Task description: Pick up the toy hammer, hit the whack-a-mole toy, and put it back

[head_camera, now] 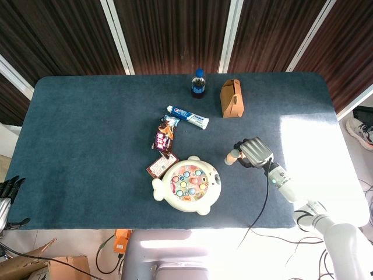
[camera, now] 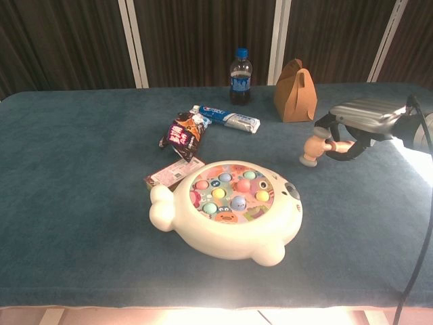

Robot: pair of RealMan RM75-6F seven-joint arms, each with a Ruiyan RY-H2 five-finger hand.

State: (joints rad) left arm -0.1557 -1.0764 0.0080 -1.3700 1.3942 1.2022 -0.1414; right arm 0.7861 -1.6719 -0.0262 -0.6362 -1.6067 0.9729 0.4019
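While the toy hammer point(camera: 316, 148) is gripped in the right hand point(camera: 358, 127), its head hangs clear of the counter point(camera: 81, 169), tilted down and pointing away from the palm toward the whack-a-mole toy point(camera: 233, 206). Fingers are curled around the handle, so most of the handle is hidden; only the pale head and a short stub show. In the head view the hammer head point(head_camera: 232, 156) sits just beside the hand point(head_camera: 254, 153), on the side facing the toy point(head_camera: 187, 184). The toy lies near the hand, apart from the hammer, no contact.

Beyond the hand stand a brown paper box point(camera: 295, 82) and a blue-capped bottle point(camera: 239, 67). Past the toy from the hand: toothpaste tube point(camera: 226, 118), dark snack packet point(camera: 183, 134), flat red packet point(camera: 174, 172) touching the toy's edge.

Left hand point(head_camera: 8, 194) shows only at the frame edge, off the counter; it is spread open.
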